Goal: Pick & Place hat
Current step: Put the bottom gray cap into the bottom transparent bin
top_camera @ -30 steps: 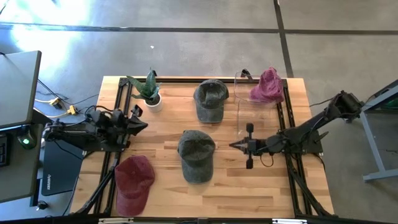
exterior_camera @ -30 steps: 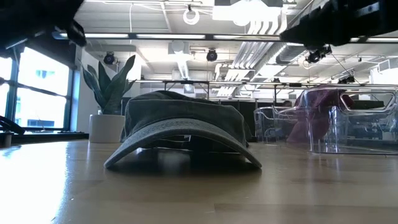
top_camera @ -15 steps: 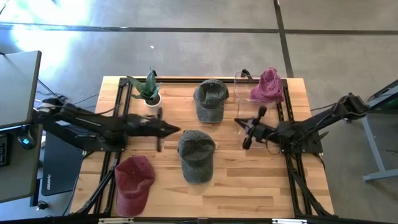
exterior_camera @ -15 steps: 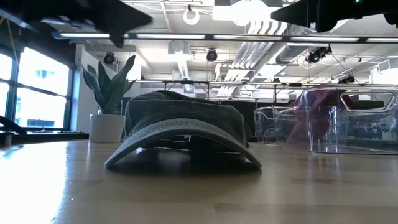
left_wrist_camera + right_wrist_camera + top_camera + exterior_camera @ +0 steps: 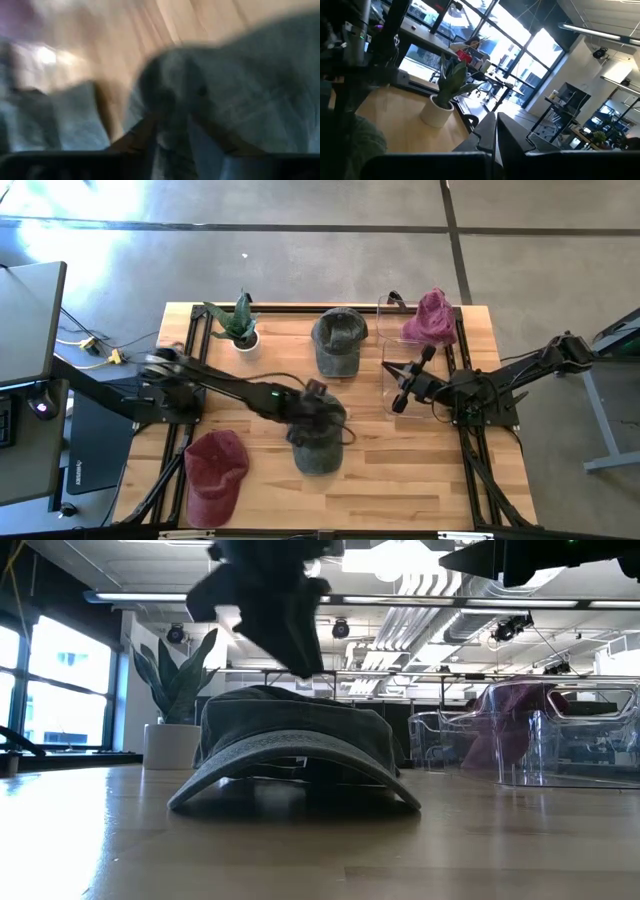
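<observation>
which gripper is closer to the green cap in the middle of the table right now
Left. The left gripper is right over the middle green cap, at its back end. The right gripper hangs off to the side, near the clear stand.

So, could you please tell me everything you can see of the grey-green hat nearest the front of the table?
The hat is a faded grey-green cap of soft, washed-looking cloth, with a rounded crown and a curved brim. It lies crown up on the wooden table, mid-table, brim toward the front edge and arching off the wood in the low view. The left claw hangs just over its crown; contact cannot be told.
</observation>
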`<act>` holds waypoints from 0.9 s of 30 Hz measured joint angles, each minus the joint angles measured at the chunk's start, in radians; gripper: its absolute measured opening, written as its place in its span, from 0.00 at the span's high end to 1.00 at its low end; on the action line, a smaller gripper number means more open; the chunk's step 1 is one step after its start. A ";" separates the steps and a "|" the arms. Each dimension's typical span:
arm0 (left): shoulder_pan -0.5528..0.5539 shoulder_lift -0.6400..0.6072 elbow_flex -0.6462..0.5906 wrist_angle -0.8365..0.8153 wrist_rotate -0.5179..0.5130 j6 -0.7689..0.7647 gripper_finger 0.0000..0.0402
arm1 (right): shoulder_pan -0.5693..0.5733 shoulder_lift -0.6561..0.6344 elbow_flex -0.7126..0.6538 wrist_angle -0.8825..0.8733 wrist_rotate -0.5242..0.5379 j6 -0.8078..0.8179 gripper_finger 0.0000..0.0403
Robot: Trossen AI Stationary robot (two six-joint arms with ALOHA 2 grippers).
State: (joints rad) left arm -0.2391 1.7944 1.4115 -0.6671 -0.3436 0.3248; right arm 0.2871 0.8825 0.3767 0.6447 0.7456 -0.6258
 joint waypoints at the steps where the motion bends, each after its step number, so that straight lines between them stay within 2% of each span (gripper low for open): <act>1: 0.001 0.046 0.059 -0.060 0.005 -0.011 0.63 | 0.000 0.000 0.000 -0.012 0.000 0.000 0.97; 3: 0.003 0.126 0.163 -0.159 -0.012 -0.030 0.52 | 0.000 0.000 0.000 -0.027 0.000 0.000 0.97; 6: 0.002 0.217 0.273 -0.337 -0.151 -0.085 0.39 | 0.000 0.000 0.000 -0.056 0.001 0.005 0.97; 8: 0.002 0.272 0.322 -0.391 -0.243 -0.135 0.34 | 0.001 0.001 0.000 -0.073 0.009 0.021 0.97; 11: 0.004 0.304 0.335 -0.475 -0.260 -0.190 0.31 | 0.001 0.000 0.000 -0.092 0.021 0.025 0.97; 14: 0.017 0.308 0.312 -0.477 -0.191 -0.222 0.32 | 0.001 0.000 0.000 -0.091 0.032 0.027 0.97; 18: 0.065 0.309 0.286 -0.464 -0.039 -0.256 0.39 | 0.001 0.001 0.000 -0.088 0.031 0.068 0.97; 23: 0.136 0.309 0.263 -0.465 0.112 -0.251 0.52 | 0.001 0.001 0.000 -0.088 0.030 0.098 0.97; 27: 0.176 0.309 0.261 -0.497 0.253 -0.180 0.68 | 0.001 0.001 0.000 -0.088 0.030 0.128 0.97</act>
State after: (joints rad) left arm -0.0629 2.1036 1.6726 -1.1641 -0.0907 0.1450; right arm 0.2886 0.8833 0.3767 0.5571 0.7757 -0.4977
